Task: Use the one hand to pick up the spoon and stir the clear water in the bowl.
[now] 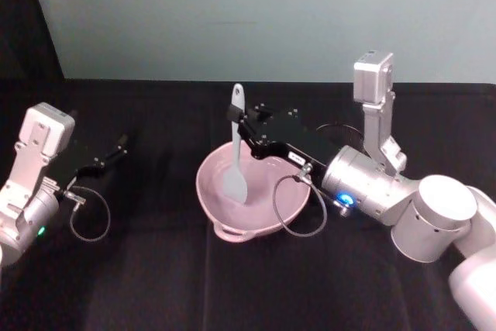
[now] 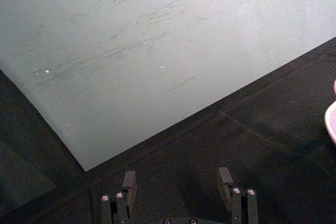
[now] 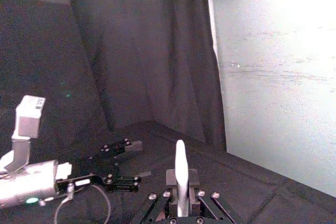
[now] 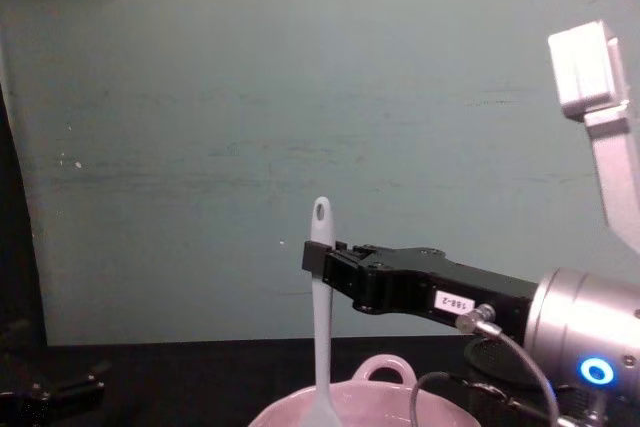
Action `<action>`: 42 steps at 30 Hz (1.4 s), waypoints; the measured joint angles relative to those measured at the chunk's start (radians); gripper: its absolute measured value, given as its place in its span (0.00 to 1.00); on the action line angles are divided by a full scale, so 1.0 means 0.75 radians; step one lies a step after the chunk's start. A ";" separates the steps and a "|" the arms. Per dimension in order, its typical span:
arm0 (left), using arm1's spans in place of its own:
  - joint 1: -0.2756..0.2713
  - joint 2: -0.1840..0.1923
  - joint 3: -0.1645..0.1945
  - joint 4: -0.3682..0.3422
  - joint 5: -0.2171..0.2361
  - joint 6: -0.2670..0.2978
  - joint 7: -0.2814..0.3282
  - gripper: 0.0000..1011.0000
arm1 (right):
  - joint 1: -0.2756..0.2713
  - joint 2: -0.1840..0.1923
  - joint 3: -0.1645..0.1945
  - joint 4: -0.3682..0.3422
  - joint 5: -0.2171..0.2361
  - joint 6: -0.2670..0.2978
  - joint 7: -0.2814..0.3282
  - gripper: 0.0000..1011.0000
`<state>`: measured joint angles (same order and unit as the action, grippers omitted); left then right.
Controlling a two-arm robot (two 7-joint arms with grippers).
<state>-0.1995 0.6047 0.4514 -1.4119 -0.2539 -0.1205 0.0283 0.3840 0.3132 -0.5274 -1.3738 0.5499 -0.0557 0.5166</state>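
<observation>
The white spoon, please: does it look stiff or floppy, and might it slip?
Probably stiff: the spoon stands straight and upright from the right gripper into the pink bowl. Its slim, smooth handle could pivot in the grip.

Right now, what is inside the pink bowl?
The spoon stands blade-down inside the bowl, its handle held by the shut right end effector. The water cannot be told from the pink, and the blade covers the wall behind it. The left end effector sits apart, open.

Right gripper (image 1: 240, 125) extended centre, jaws clamped; left gripper (image 1: 118, 149) parked left, jaws apart.
</observation>
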 joint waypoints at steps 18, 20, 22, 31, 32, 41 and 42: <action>0.000 0.000 0.000 0.000 0.000 0.000 0.000 1.00 | 0.149 -0.120 0.034 0.264 -0.077 -0.061 0.015 0.12; 0.000 0.000 0.000 0.000 0.000 0.000 0.000 1.00 | 0.147 -0.116 0.048 0.264 -0.079 -0.063 0.008 0.12; 0.000 0.000 0.000 0.000 0.000 0.000 0.000 1.00 | 0.135 -0.105 0.069 0.255 -0.079 -0.064 -0.003 0.12; 0.000 0.000 0.000 0.000 0.000 0.000 0.000 1.00 | 0.036 -0.035 0.136 0.140 -0.075 -0.046 -0.029 0.12; 0.000 0.000 0.000 0.000 0.000 0.000 0.000 1.00 | 0.027 -0.030 0.139 0.127 -0.074 -0.043 -0.032 0.12; 0.000 0.000 0.000 0.000 0.000 0.000 0.000 1.00 | -0.086 0.018 0.158 -0.019 -0.062 -0.022 -0.038 0.12; 0.000 0.000 0.000 0.000 0.000 0.000 0.000 1.00 | -0.091 0.021 0.158 -0.030 -0.062 -0.020 -0.038 0.12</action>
<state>-0.1995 0.6047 0.4514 -1.4120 -0.2540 -0.1205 0.0283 0.3154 0.3286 -0.4092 -1.3962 0.5034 -0.0709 0.4882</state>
